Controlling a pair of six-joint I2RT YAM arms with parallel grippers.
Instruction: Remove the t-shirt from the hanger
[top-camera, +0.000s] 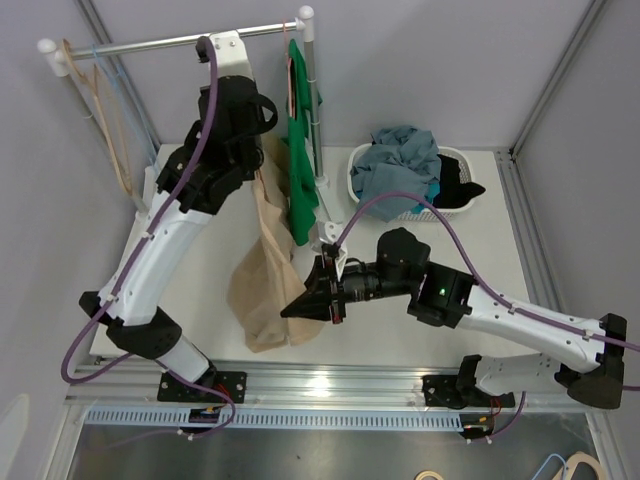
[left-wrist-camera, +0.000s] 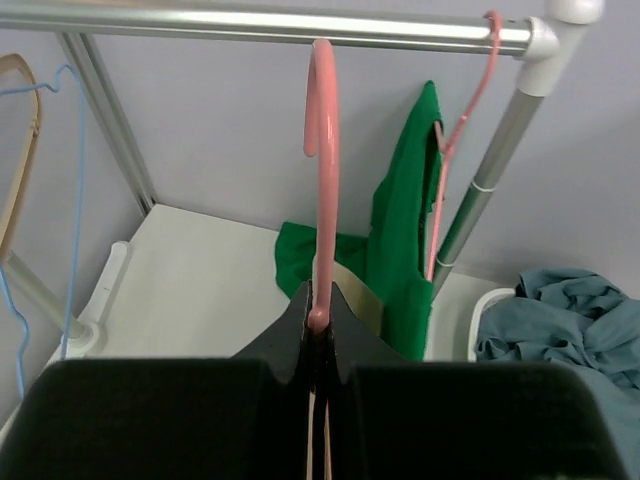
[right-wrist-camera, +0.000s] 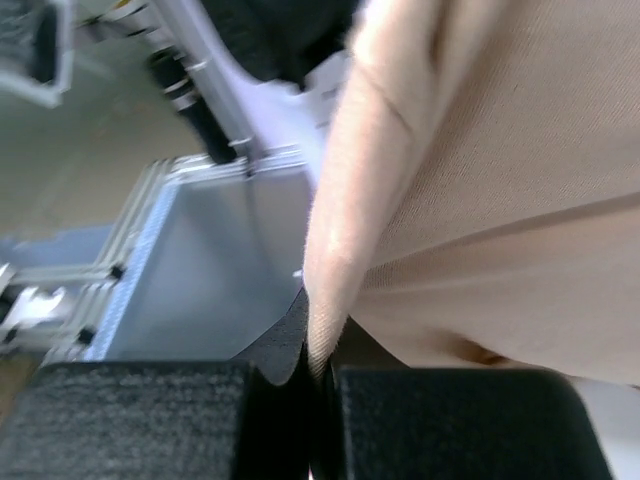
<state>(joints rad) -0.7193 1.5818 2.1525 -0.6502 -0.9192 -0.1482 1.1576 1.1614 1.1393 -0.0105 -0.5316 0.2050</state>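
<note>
T-shirt: the beige t-shirt (top-camera: 265, 270) hangs in a long drape below the left fingers, and its lower end reaches down to the right fingers, well above the worktop (top-camera: 420, 330).
Hanger: the pink hanger (left-wrist-camera: 322, 150) rises straight up out of the left fingers. Its hook is free of the rail (left-wrist-camera: 250, 25), held in front of it.
Left fingers: the left fingers (left-wrist-camera: 316, 335) are pressed together on the hanger's neck, just under the hook.
Right fingers: the right fingers (right-wrist-camera: 305, 350) are pinched together on a fold of the beige cloth near its lower edge, with the rest of the shirt spreading up and away from them.
Done so far: judging by the pictures, both grips are in place, one on the hanger and one on the cloth.
Left to do: the shirt looks still draped from the hanger, so drawing it off remains. Whether the shoulders have begun to slip cannot be told.
Nearby: a green shirt (top-camera: 298, 180) on its own hanger hangs just beside the left fingers. A basket (top-camera: 365, 165) of blue clothes (top-camera: 400, 165) sits beyond the right fingers.
Writing: no brand, label or lettering can be read in any view.
</note>
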